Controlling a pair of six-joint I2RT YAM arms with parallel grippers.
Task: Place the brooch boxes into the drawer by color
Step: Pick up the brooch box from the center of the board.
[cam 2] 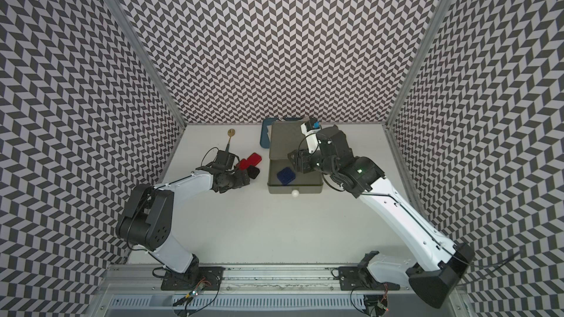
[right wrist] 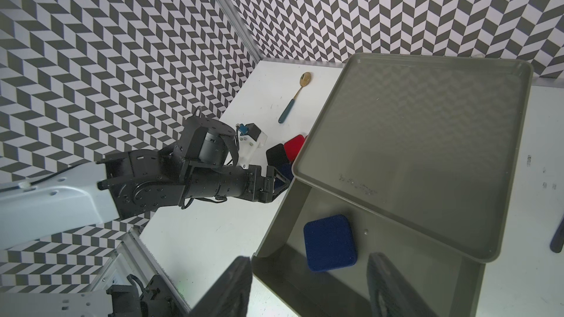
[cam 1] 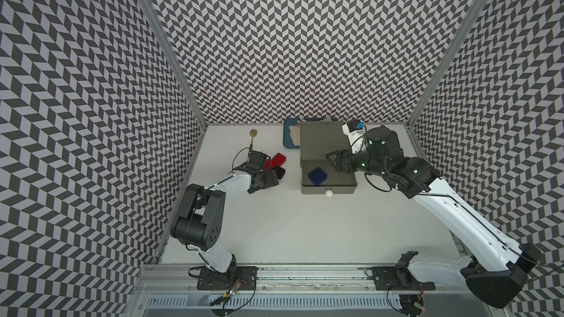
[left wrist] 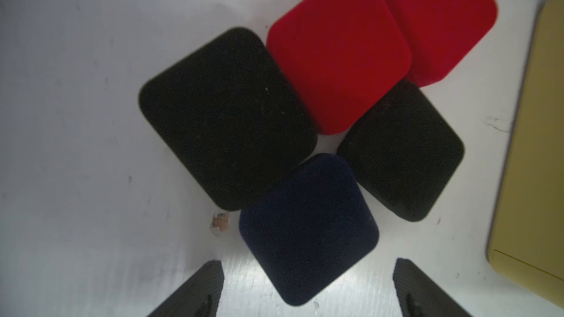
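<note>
Nearest to us, an aluminium rail (cam 1: pixel 290 272) carries both arm bases along the front edge of the white tabletop (cam 1: pixel 274 233). Close up in the left wrist view, the tabletop shows scuffs and a small chipped spot.

On the table's left side the left gripper (left wrist: pixel 308 275) hangs low. Its 2 black fingers (left wrist: pixel 210 288) are spread wide and grip nothing. The near corner of a dark blue rounded-square velvet box (left wrist: pixel 308 230) lies between them, clear of both.

That box is packed against 4 more of the same shape, all flat on the table. They are a black velvet box (left wrist: pixel 225 117), a second black velvet box (left wrist: pixel 403 154), a red velvet box (left wrist: pixel 335 53) and a second red velvet box (left wrist: pixel 442 22). The cluster lies just left of the chest, whose yellow bottom tier (left wrist: pixel 534 147) shows beside it.

Farther in, near the middle, we see the boxy grey-topped drawer chest (cam 1: pixel 320 144). Its grey top drawer (cam 1: pixel 351 182) stands pulled out toward us, with a white ball knob (cam 1: pixel 328 194) on its front. A bright blue velvet box (cam 1: pixel 317 175) lies flat in the left part of that drawer.

The right gripper (right wrist: pixel 308 285) hovers above the open drawer. Its fingers (right wrist: pixel 232 288) are well apart and empty, and the blue box lies just beyond their tips.

Beyond the cluster lies a gold spoon with a teal handle (cam 1: pixel 252 137). A flat blue tray (cam 1: pixel 288 140) sits at the back edge, partly hidden by the chest.

3 walls of black-and-white chevron paper (cam 1: pixel 305 41) close the cell, joined by aluminium corner posts (cam 1: pixel 171 56).
</note>
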